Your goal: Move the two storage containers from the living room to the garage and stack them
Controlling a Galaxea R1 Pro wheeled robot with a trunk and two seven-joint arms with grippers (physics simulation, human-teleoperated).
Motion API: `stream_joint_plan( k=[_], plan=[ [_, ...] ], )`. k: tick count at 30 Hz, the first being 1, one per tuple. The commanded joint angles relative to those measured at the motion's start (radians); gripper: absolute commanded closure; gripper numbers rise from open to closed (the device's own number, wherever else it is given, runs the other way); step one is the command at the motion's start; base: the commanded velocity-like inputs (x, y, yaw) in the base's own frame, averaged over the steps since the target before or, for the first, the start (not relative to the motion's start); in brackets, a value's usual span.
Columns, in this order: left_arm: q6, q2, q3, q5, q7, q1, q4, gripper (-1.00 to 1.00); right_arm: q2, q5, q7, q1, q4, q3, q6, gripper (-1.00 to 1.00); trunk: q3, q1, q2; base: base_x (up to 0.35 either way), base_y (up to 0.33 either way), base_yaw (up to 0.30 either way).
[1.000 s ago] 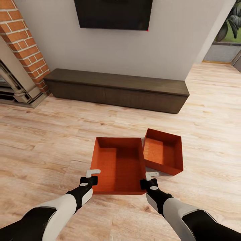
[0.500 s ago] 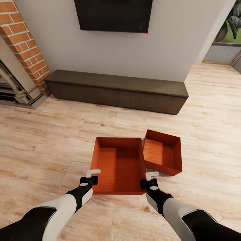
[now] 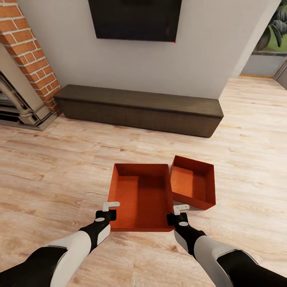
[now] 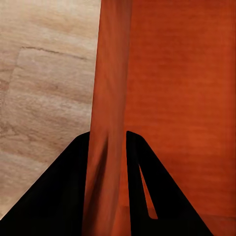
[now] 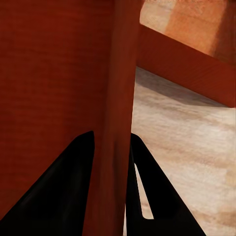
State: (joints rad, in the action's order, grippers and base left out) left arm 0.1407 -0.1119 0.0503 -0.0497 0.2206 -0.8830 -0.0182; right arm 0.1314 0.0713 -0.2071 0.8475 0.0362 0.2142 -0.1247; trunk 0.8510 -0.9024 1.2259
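Storage container, the nearer one, is held up off the pale wood floor directly before us. We are clamping its left wall with our left gripper and its right wall with our right gripper, fingers closed tight on each. Its twin, the second container, is lying just beside it.

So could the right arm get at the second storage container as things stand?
Probably not right now: the right gripper is clamped on the near storage container's wall. The second storage container sits just beyond, with nothing between them, so once released it looks reachable.
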Motion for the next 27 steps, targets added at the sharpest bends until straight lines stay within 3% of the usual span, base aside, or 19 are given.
stream_joint_plan(
  k=[1,27],
  plan=[
    [0.005,0.0,-0.017,-0.01,0.02,-0.001,0.001,1.0,0.001,0.008,-0.005,0.001,-0.001,-0.013,-0.004,1.0,-0.003,0.004,-0.007,0.0,0.0,0.0],
    [0.005,-0.001,-0.017,-0.01,0.02,-0.001,0.001,1.0,0.001,0.008,-0.006,0.001,-0.001,-0.013,-0.003,1.0,-0.084,0.104,-0.189,0.0,0.0,0.0]
  ],
)
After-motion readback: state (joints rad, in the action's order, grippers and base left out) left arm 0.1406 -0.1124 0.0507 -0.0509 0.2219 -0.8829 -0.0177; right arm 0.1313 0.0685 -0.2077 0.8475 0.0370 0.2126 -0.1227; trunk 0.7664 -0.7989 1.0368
